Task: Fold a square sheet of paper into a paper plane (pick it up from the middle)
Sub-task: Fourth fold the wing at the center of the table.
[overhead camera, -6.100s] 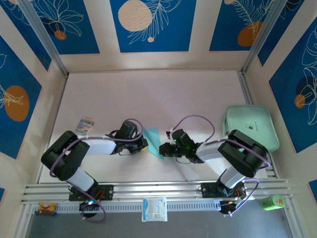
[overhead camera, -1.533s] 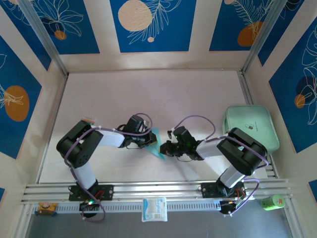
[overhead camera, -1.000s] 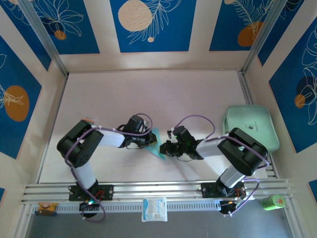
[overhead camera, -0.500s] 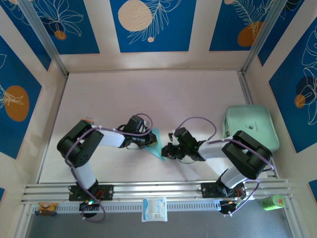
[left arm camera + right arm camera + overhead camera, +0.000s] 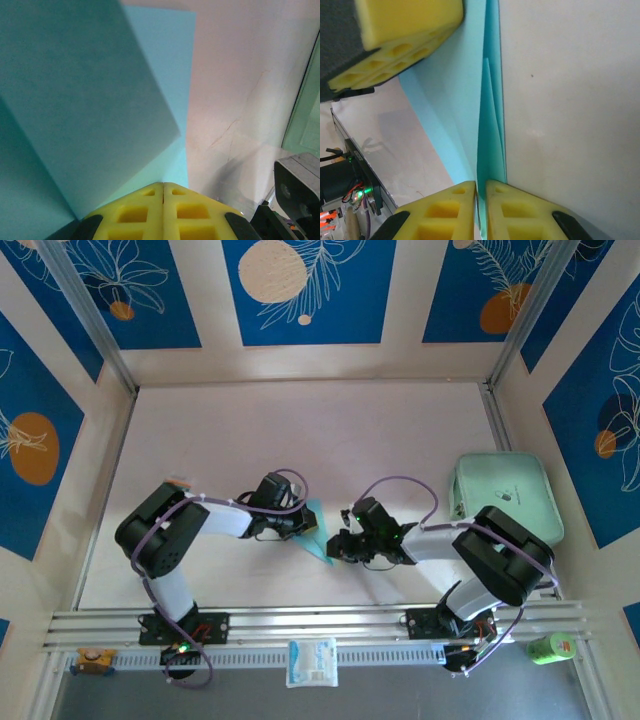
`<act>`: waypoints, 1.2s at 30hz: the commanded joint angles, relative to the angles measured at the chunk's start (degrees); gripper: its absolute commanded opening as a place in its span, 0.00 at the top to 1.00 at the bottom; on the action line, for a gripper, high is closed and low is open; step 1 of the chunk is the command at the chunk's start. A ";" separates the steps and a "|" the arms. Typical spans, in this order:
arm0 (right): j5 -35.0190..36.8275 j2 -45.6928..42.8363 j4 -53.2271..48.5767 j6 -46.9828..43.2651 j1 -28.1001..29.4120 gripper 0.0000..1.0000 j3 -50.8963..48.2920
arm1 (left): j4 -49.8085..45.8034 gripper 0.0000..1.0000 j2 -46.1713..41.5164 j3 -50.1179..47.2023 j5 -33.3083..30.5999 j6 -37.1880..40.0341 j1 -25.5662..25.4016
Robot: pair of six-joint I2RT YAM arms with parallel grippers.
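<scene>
1. My left gripper (image 5: pixel 298 527) sits low over the table (image 5: pixel 300 430), in the middle of its near half, and points right. My right gripper (image 5: pixel 337 546) points left toward it. The two are close together.
2. The paper (image 5: pixel 314 531) is light blue and partly folded. From above it reads as a narrow wedge with its point toward the near edge. It lies between my two grippers.
3. Left wrist view: my left gripper's (image 5: pixel 163 186) yellow pads are pressed flat together, with no gap along the seam. Ahead of them a darker flap of the paper (image 5: pixel 90 100) overlaps a paler layer. The paler layer runs right up to the seam. I cannot tell whether any of the paper is caught between these pads.
4. Right wrist view: my right gripper's (image 5: pixel 481 184) pads stand almost together, leaving only a thin slit. A creased edge of the paper (image 5: pixel 455 100) runs straight into that slit, but this gripper does not yet pinch the paper at its fold.
5. In the same view, one yellow pad (image 5: pixel 405 30) of my left gripper sits at the upper left, against the broad face of the paper.
6. A mint-green tray (image 5: pixel 505 495) rests at the table's right edge, well apart from the paper. A small white packet (image 5: pixel 312 662) lies on the near rail between my arm bases.
</scene>
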 commanded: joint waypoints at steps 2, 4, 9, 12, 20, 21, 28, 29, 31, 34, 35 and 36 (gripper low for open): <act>-1.23 -1.12 -5.64 -1.27 0.31 0.88 -1.09 | -1.32 0.96 0.81 -0.81 -0.59 0.34 0.07; -1.92 -0.40 -5.39 -1.32 0.31 0.89 -1.10 | -1.31 0.96 0.81 -0.81 -0.59 0.29 0.04; -3.48 0.83 -4.09 -1.07 0.31 0.90 -1.10 | -1.07 0.96 0.81 -1.02 -0.55 0.16 0.06; -2.98 -0.22 -5.09 -1.21 0.30 0.87 -0.68 | -1.06 0.96 0.72 -0.99 -0.59 0.18 0.10; -1.97 -1.11 -8.59 -1.85 0.22 0.90 -0.91 | -0.71 0.96 0.81 -1.25 -0.55 -0.07 0.06; -2.37 -0.68 -8.49 -1.89 0.22 0.90 -1.11 | -0.65 0.97 0.85 -1.33 -0.55 -0.04 0.07; -3.13 -1.82 -8.41 -1.63 0.22 0.88 -1.63 | -0.35 0.97 0.81 -1.44 -0.55 -0.24 0.05; -3.20 -2.41 -8.85 -1.71 0.23 0.88 -1.62 | -0.36 0.97 0.81 -1.51 -0.53 -0.29 0.04; -3.31 -3.66 -9.67 -1.97 0.22 0.90 -1.93 | -0.36 0.97 0.73 -1.47 -0.56 -0.29 0.07; -3.32 -3.89 -10.47 -2.28 0.14 0.93 -2.57 | -0.44 0.97 0.72 -1.60 -0.64 -0.28 0.05; -3.72 -3.63 -10.50 -2.37 0.14 0.93 -2.67 | -0.33 0.97 0.80 -1.60 -0.60 -0.31 0.10; -4.15 -3.17 -10.50 -2.53 0.14 0.93 -2.76 | -0.22 0.97 0.85 -1.60 -0.64 -0.46 0.08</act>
